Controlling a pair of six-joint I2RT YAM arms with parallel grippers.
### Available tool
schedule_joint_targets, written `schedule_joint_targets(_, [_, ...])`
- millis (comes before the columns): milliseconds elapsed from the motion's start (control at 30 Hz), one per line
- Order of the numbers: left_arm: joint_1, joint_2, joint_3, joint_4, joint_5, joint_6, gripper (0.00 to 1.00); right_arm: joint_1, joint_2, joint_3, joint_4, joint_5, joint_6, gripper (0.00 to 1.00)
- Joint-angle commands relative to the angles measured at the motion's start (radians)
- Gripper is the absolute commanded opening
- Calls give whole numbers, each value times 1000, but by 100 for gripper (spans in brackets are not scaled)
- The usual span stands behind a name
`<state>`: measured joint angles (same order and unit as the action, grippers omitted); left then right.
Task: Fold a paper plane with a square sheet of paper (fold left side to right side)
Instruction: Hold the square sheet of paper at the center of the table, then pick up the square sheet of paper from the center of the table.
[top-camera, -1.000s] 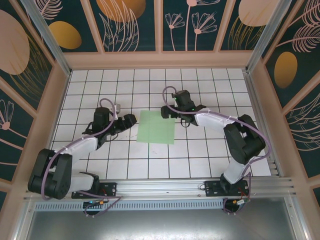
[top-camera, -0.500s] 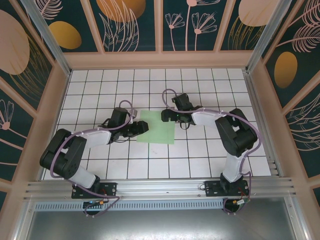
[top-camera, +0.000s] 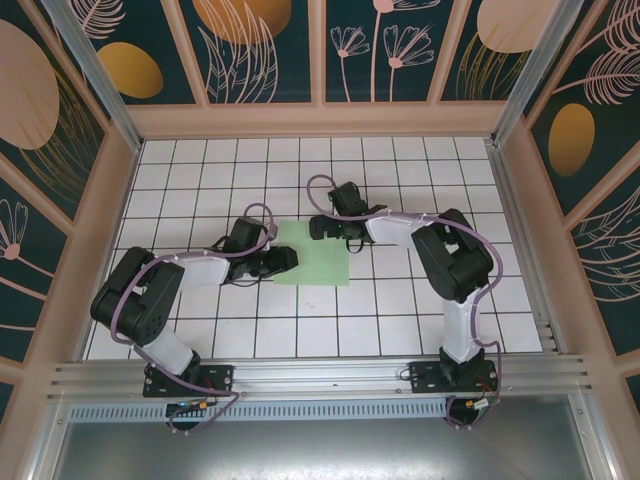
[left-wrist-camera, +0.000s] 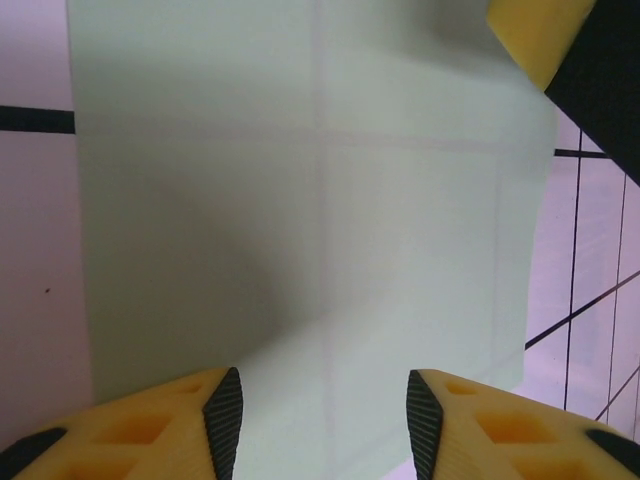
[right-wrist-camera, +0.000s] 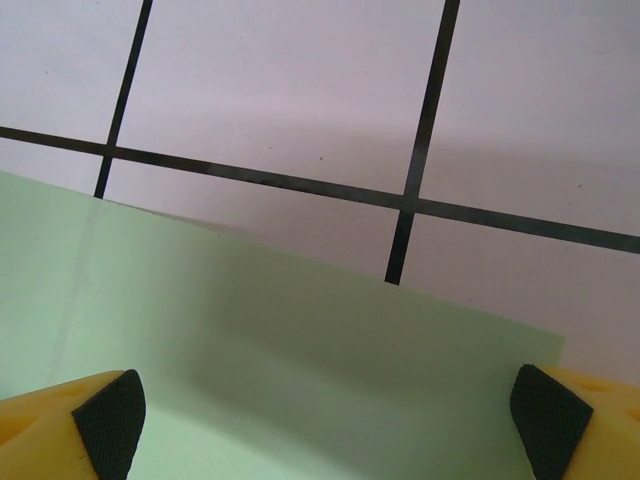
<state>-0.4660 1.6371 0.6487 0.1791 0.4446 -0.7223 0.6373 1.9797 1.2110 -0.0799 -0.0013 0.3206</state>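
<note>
**Two open tools flank the square sheet of paper**

Both arms reach inward over the white gridded tabletop, and the pale-green sheet lies between them near the middle of the grid. From the top view it lies flat and unfolded, with no crease to be seen, its sides running roughly along the black grid lines.

The left tool sits at the sheet's left edge, pointing to the right across the paper. Its wrist camera shows yellow fingers with black ribbed pads spread apart at the bottom of the picture. Green paper fills the gap between them and stretches away ahead. Nothing is clamped in the jaws. Whether the fingertips press on the sheet or stand just above it cannot be told. The tabletop's lines show faintly through the thin paper, and a soft shadow falls across the sheet's left half.

The right tool is at the sheet's far edge, toward its right part, with its arm stretched in from the right. One of its yellow fingers shows in the top right corner of the left wrist view, at the far end of the sheet. In its own wrist view the jaws stand very wide, one dark pad in each lower corner of the picture. The sheet's straight edge runs slantwise between them, with bare white tiles beyond it. This tool grips nothing either. Contact with the paper cannot be judged.
</note>
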Motion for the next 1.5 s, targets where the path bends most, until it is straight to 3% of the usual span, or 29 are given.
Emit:
schedule_joint_targets(0, [-6,40,2,-38,-18,24,49,27,28,9,-69,-8,5,96])
schedule_joint_targets(433, [-6,25,3,-3,-18,6,48,73,-55,-39,-65,-187,45,66])
schedule_joint_targets(733, [-6,-32,16,19,-28,3,49,63,-83,-49,-52,-237,36,39])
schedule_joint_targets(900, [-3,-96,41,12,-37,26,54,27,-148,-96,1,-314,17,34])
schedule_joint_targets(1100, [53,-263,74,-63,-111,123,68,-50,-287,-176,49,-453,-72,32])
schedule_joint_targets(1300, [105,-453,67,29,-54,205,82,-143,-479,-220,24,-597,-234,32])
schedule_joint_targets(1467, [105,-521,77,167,90,260,88,-165,-616,-192,-40,-658,-321,33])
